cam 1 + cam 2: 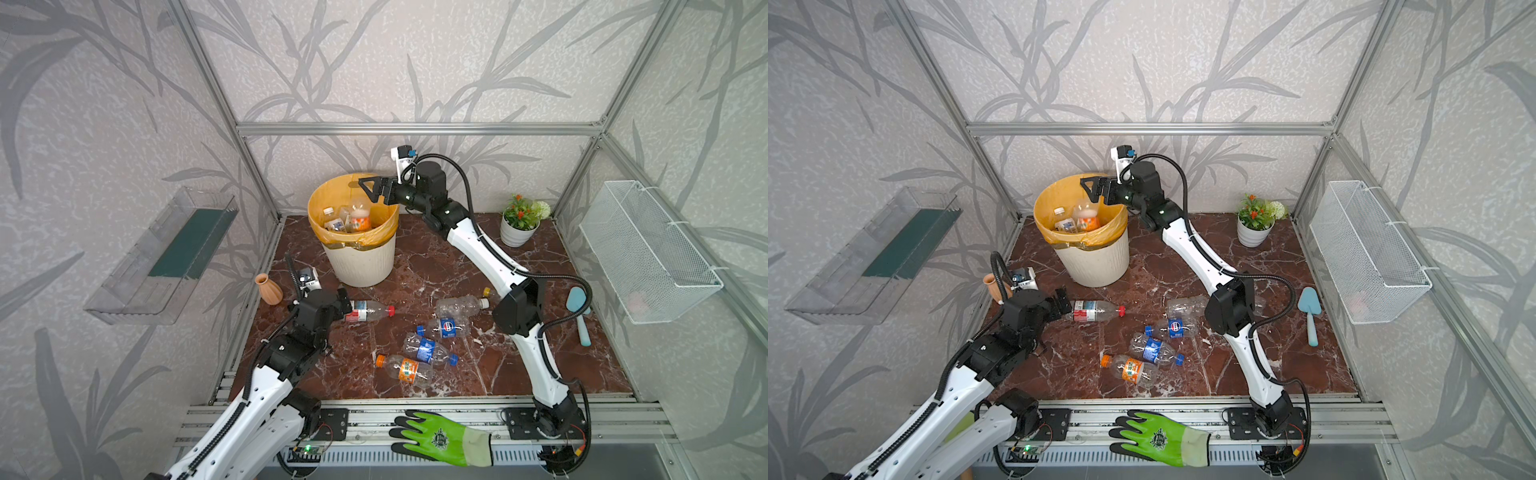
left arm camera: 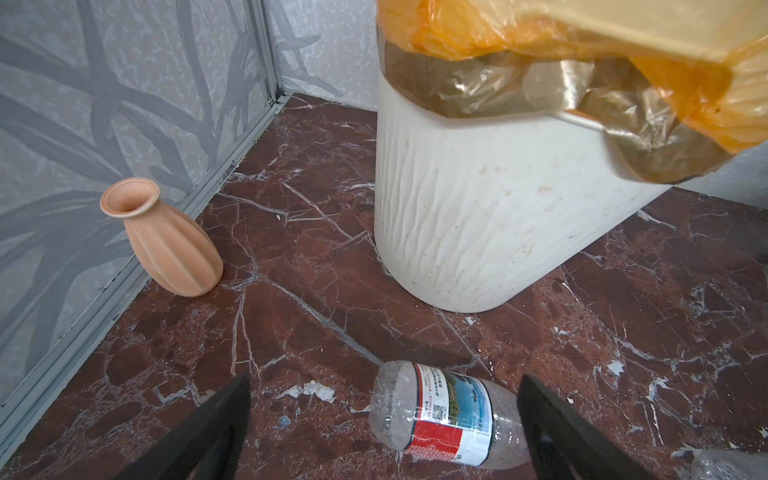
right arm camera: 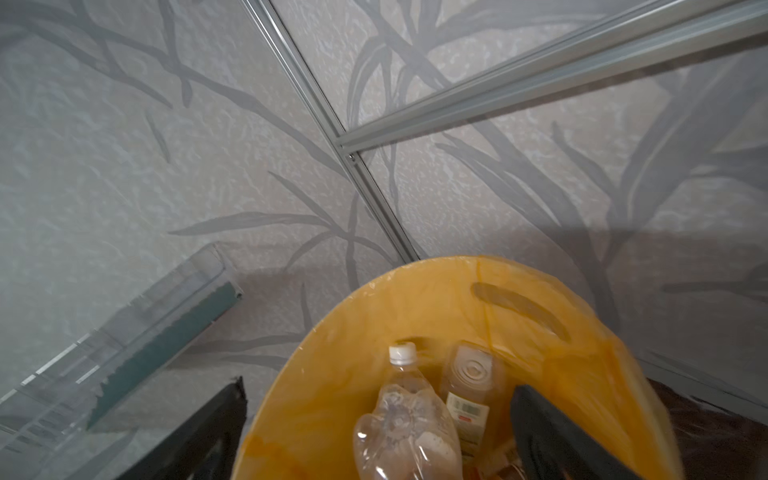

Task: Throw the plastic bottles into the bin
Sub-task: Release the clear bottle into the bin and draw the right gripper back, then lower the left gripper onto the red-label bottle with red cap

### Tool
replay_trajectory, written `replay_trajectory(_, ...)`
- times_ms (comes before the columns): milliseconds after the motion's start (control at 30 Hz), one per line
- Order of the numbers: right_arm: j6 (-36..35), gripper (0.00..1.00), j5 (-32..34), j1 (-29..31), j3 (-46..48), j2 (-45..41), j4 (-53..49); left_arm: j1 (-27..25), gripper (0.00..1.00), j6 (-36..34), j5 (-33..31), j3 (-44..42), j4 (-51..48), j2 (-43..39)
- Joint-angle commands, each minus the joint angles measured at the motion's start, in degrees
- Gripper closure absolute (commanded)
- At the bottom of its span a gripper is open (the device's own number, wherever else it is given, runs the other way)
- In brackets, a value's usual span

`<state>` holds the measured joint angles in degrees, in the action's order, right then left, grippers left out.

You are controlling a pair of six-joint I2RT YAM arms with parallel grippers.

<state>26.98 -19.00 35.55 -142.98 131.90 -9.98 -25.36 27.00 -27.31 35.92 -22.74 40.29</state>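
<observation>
Left fingers [image 2: 216, 424] spread wide, gripping nothing; red-label bottle [image 2: 436, 415] lies on its side on the bench [image 1: 415, 266] well below them, untouched. Bin [image 1: 361, 262] stands far left-centre with several bottles inside [image 1: 358, 218]. Right fingers [image 3: 540, 424] hover over the bin mouth, wide apart, empty. More bottles [image 1: 446, 327] lie mid-bench, right of the bin.

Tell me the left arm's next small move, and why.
Probably lower the left gripper and close on the red-labelled bottle: its jaws stand open, the bottle lies flat below them, not yet gripped, and the bin stands close beyond.
</observation>
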Motion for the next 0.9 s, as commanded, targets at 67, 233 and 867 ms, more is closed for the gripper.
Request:
replay_trajectory(67, -10.39, 0.01, 4.09, -1.33, 11.72, -21.96, -0.8, 0.39, 0.01, -0.51, 1.5, 1.36, -1.48, -2.71)
replay_trajectory(233, -8.4, 0.01, 5.52, -3.3, 45.85, -41.01, 16.04, 0.23, 0.01, 4.21, 3.89, 0.27, -1.49, -4.64)
replay_trajectory(867, 4.48, 0.01, 16.94, -16.29, 111.98, -75.3, 26.42, -1.99, 0.03, 35.39, 10.07, -10.4, 2.08, -6.18)
